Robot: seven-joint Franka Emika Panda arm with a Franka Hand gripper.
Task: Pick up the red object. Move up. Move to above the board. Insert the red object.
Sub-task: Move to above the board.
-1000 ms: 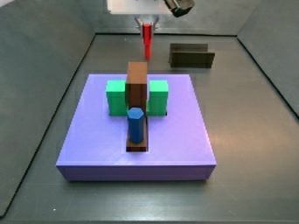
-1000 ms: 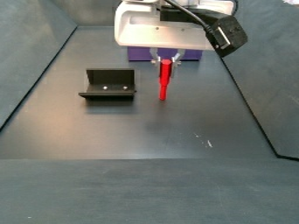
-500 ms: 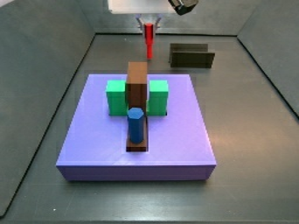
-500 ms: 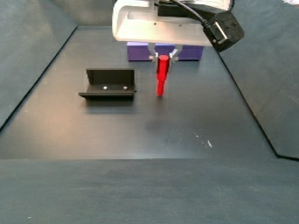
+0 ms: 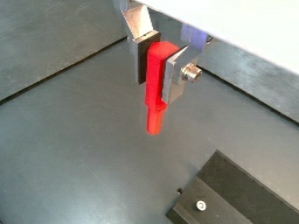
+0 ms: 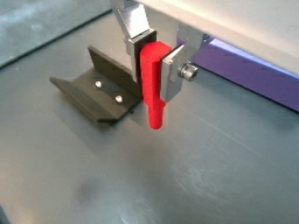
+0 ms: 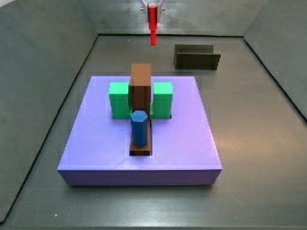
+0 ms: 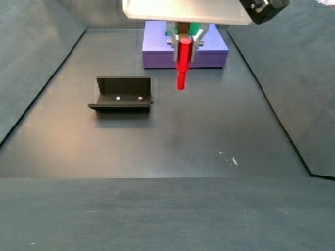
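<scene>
I see the gripper (image 6: 156, 58) pinching the red object (image 6: 153, 86) upright by its upper end, hanging clear of the floor. In a side view the red object (image 7: 153, 25) hangs beyond the board's (image 7: 142, 94) far end, left of the fixture (image 7: 197, 57).

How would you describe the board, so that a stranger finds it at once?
Look for the big purple slab on the grey floor. Along its middle lies a narrow dark-brown bar crossing the green block. The blue peg stands in it; the gripper holds the red object above, beyond it.
</scene>
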